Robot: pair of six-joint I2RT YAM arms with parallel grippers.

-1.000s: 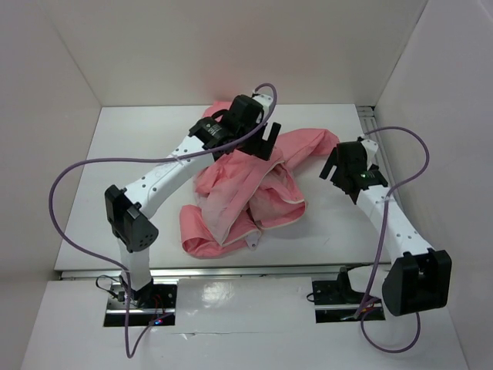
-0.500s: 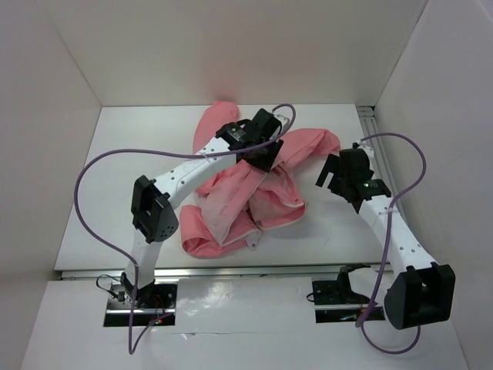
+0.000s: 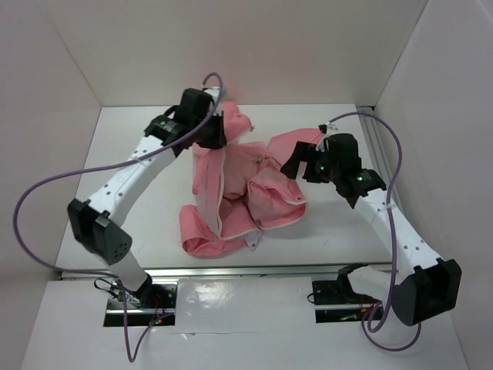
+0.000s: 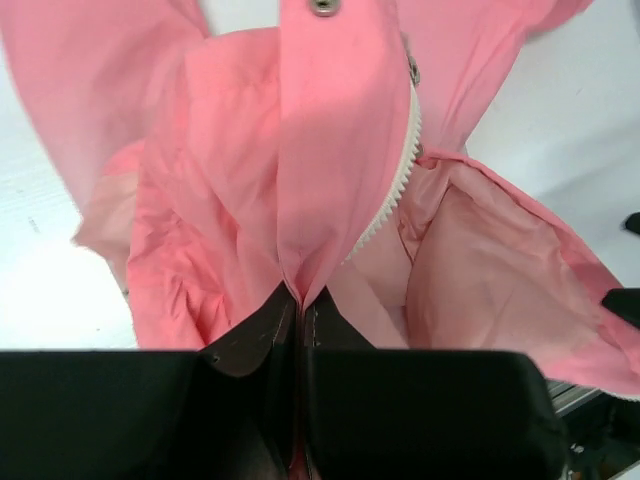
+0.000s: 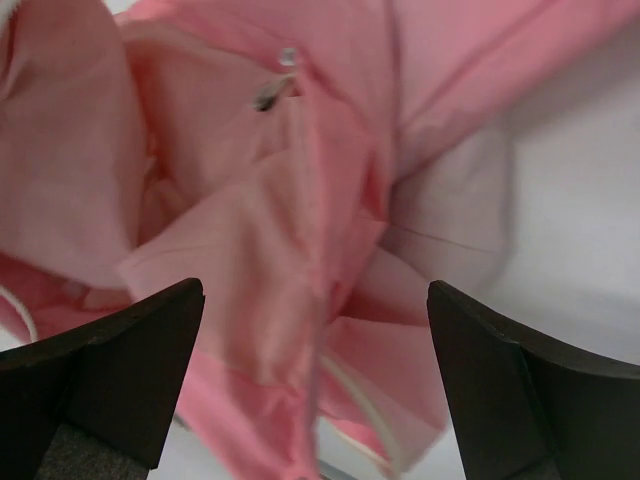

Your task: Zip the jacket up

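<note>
The salmon-pink jacket [image 3: 254, 193] lies crumpled mid-table, its paler lining and white zipper edging [image 4: 398, 185] showing. My left gripper [image 3: 213, 139] is at the jacket's far left part. In the left wrist view my left gripper [image 4: 300, 302] is shut on a raised fold of the jacket [image 4: 330, 150], beside the zipper teeth. My right gripper [image 3: 297, 163] hovers over the jacket's right side. In the right wrist view its fingers [image 5: 125, 365] stand wide apart above blurred pink fabric [image 5: 270, 230], holding nothing.
White walls close in the table [image 3: 123, 208] at the back, left and right. A rail [image 3: 370, 123] runs along the right edge. Purple cables loop from both arms. A metal snap [image 4: 322, 7] sits on the held flap.
My left gripper has closed on a jacket fold and swung from the jacket's middle to its far left, pulling the fabric. My right arm has moved left over the jacket, still open.
</note>
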